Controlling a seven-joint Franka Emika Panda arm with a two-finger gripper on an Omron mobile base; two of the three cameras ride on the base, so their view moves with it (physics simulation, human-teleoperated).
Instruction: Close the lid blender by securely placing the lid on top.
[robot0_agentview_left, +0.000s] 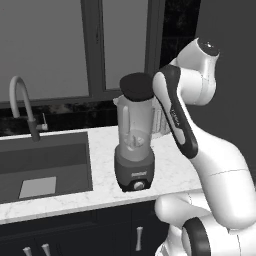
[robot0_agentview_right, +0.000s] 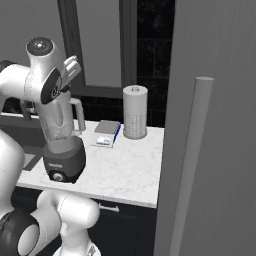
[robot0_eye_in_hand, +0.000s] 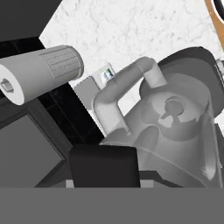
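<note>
In the left base view's centre you see the tall clear plastic blender (robot0_agentview_left: 134, 145) on the white marble counter (robot0_agentview_left: 170, 170). Your pincer (robot0_agentview_left: 152, 92) is closed on the flat round black lid (robot0_agentview_left: 136, 86), tilted over the jar's mouth. Farther back, the right base view shows a white paper-towel roll (robot0_agentview_right: 135, 111).

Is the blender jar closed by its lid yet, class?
Not yet. The lid sits tilted at the blender jar's mouth, and the hand view looks past its edge down to the blades.

Arm (robot0_agentview_left: 220, 165) rose from base, elbow low, forearm (robot0_agentview_left: 175, 112) angled up-left toward the blender's top. Wrist (robot0_agentview_right: 47, 82) was bent over sideways. Gripper (robot0_eye_in_hand: 105, 166) jaws were closed, holding a flat black disc.
</note>
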